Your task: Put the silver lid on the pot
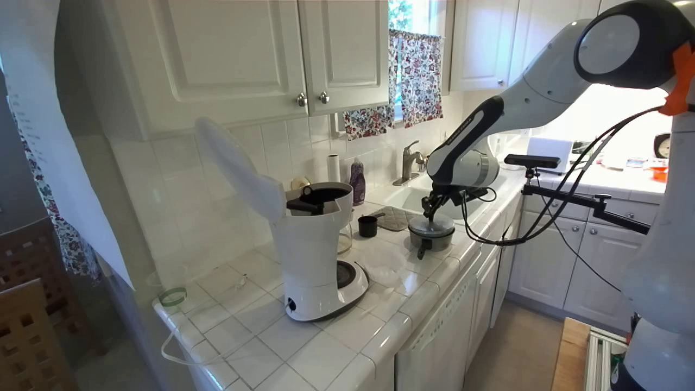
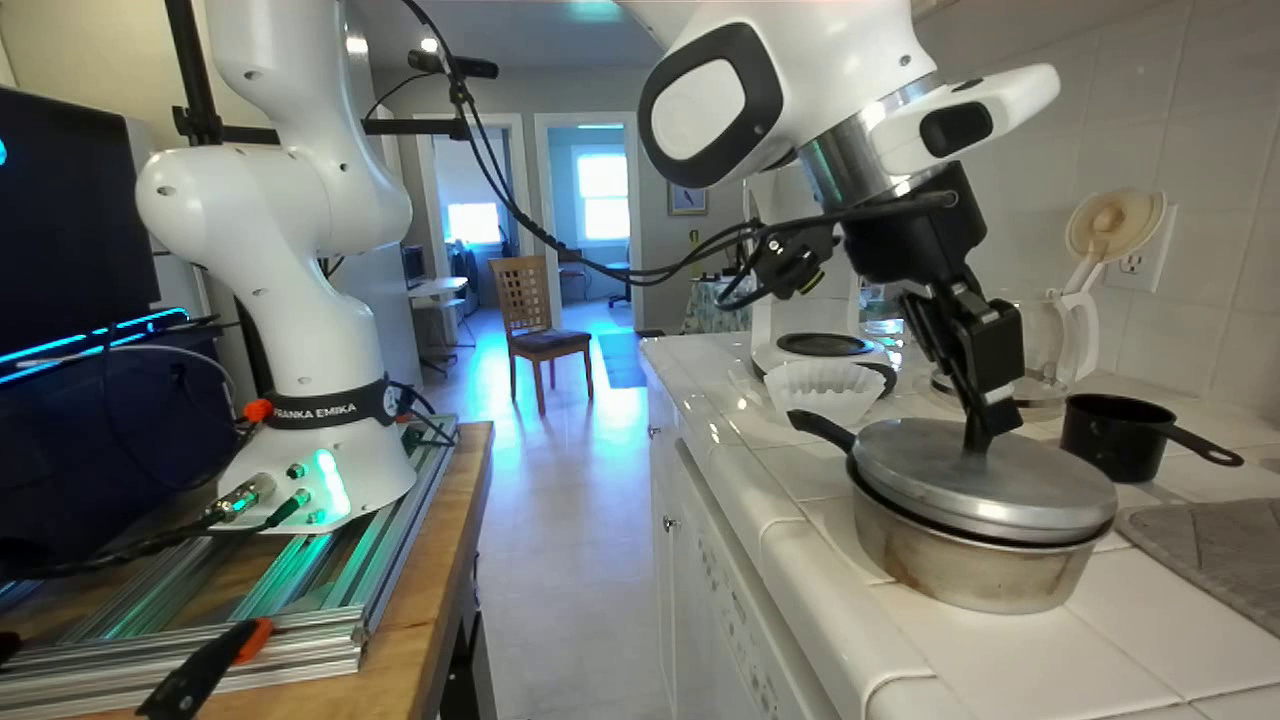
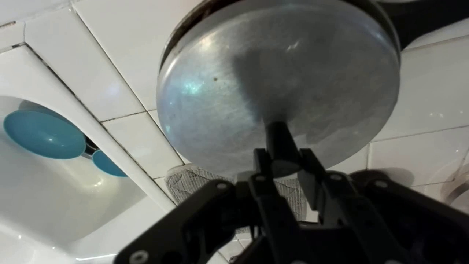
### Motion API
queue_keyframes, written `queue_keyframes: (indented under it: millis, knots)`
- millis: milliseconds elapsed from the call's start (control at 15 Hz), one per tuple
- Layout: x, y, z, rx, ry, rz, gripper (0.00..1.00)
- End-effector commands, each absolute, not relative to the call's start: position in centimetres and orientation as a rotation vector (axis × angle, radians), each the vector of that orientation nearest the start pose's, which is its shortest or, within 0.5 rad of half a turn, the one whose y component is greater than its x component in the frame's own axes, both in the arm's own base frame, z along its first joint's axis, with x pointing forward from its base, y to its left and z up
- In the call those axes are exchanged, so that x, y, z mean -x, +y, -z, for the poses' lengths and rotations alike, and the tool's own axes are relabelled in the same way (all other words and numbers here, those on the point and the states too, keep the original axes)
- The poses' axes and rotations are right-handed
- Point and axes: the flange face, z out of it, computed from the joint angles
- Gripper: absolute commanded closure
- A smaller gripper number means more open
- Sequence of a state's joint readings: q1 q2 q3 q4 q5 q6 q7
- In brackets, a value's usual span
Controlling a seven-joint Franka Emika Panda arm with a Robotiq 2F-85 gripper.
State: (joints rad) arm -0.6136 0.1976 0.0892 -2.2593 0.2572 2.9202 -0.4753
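Observation:
In both exterior views the silver lid [image 2: 910, 460] lies over the top of the small metal pot [image 2: 970, 560], whose black handle [image 2: 822, 430] sticks out toward the coffee maker. A dark gap shows between lid and rim in an exterior view, and along one side in the wrist view, where the lid [image 3: 216, 110] looks a little off-centre. Whether it is fully seated I cannot tell. From above, my gripper [image 3: 283, 156] is shut on the lid's black knob [image 3: 280, 141], one finger on each side of it. Most of the pot's inside is hidden.
A small black cup [image 2: 1115, 440] and a grey quilted mat [image 1: 399, 218] are close to the pot. Beyond stand the white coffee maker [image 1: 312, 260] and a paper filter [image 2: 825, 388]. The sink [image 3: 91, 198] holds teal utensils [image 3: 45, 135]. The counter's edge [image 2: 800, 560] runs near the pot.

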Motion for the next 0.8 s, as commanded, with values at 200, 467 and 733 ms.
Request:
queue_keyframes:
  millis: [200, 467, 733]
  knots:
    - [-48.86, -30.6, -32.74, 3.136, 0.48, 0.853, 0.94]
    - [-48.88, -30.45, -32.76, 3.126, 0.482, 0.833, 0.94]
    - [-48.96, -30.34, -32.75, 3.116, 0.494, 0.831, 0.94]
